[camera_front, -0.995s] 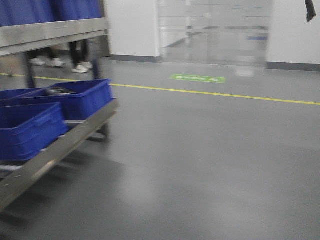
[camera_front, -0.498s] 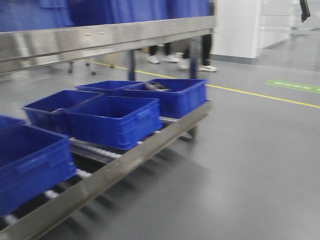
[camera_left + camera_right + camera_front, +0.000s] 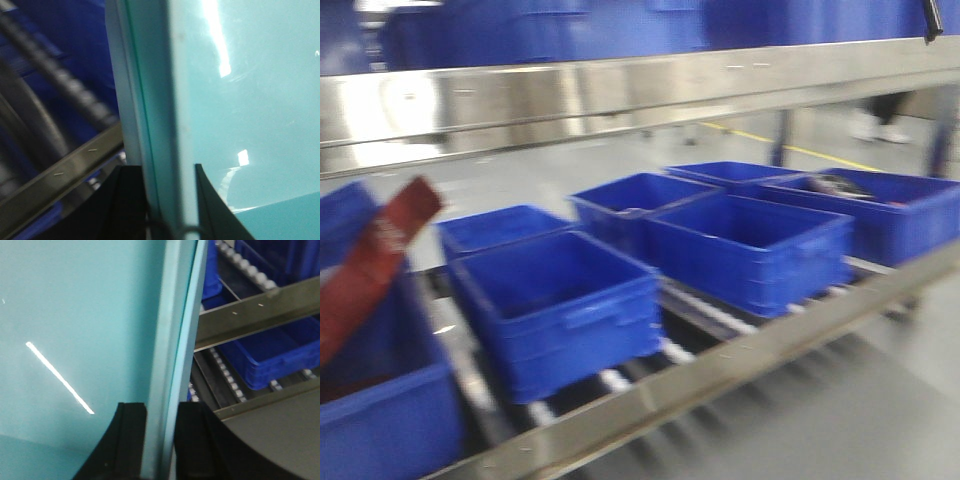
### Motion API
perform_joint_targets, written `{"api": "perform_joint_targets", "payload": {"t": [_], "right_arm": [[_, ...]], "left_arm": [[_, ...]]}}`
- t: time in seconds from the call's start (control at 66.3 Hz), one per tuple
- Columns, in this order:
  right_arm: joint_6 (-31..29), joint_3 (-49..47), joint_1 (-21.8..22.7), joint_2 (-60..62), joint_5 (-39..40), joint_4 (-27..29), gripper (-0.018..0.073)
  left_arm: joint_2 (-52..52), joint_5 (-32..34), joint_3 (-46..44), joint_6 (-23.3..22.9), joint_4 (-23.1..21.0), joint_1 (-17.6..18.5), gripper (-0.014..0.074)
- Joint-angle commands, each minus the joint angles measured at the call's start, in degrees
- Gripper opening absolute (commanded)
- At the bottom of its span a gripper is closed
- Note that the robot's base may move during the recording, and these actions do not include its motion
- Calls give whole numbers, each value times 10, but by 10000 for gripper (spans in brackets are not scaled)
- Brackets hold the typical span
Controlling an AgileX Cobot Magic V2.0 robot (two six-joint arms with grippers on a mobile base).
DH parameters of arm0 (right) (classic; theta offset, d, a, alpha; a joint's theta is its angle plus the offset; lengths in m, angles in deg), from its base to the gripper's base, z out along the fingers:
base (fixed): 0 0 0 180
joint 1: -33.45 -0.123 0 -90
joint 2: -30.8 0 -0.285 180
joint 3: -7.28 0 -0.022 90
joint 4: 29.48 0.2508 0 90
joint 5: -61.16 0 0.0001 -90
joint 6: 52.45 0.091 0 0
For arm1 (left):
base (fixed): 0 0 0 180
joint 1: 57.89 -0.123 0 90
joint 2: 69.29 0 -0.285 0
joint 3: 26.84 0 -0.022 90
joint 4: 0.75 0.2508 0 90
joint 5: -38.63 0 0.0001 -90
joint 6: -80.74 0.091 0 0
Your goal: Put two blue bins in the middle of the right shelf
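Note:
Both wrist views show a pale teal-blue bin held between my arms. My left gripper [image 3: 165, 172] is shut on one wall of this bin [image 3: 240, 100], one black finger on each side of the rim. My right gripper [image 3: 161, 412] is shut on the opposite wall of the bin [image 3: 75, 315] in the same way. The front view shows neither gripper nor the held bin. A steel shelf [image 3: 620, 90] fills that view, with several dark blue bins on its lower roller level, such as one [image 3: 560, 300] at centre left and one [image 3: 750, 245] at centre right.
More blue bins [image 3: 570, 30] sit on the shelf's upper level. A red-brown packet [image 3: 370, 270] leans in the nearest bin [image 3: 380, 420] at far left. The shelf's front rail [image 3: 740, 360] runs diagonally. Grey floor [image 3: 880, 400] lies at lower right. A person's feet [image 3: 875, 122] stand behind the shelf.
The front view has swung left toward the shelf. The open floor and doorway have left the view, and the shelf with its blue bins now fills it, much closer.

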Motion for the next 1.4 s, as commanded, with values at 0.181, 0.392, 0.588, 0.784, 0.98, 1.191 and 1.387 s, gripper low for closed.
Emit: {"api": "perform_joint_targets", "payload": {"t": [0.181,0.392,0.588,0.784,0.98,1.191,1.387], "right_arm": [[-10,-9,-4,10,46,31,-154],[-10,-9,-4,10,46,31,-154],[-10,-9,-4,10,47,31,-154],[-10,-9,-4,10,48,31,-154],[-10,-9,-4,10,48,31,-154],[-10,-9,-4,10,48,31,-154],[-10,-9,-4,10,48,31,-154]], "left_arm": [[-12,52,-11,9,-28,1,-111],[-12,52,-11,9,-28,1,-111],[-12,52,-11,9,-28,1,-111],[-12,52,-11,9,-28,1,-111],[-12,52,-11,9,-28,1,-111],[-12,52,-11,9,-28,1,-111],[-12,52,-11,9,-28,1,-111]]}}
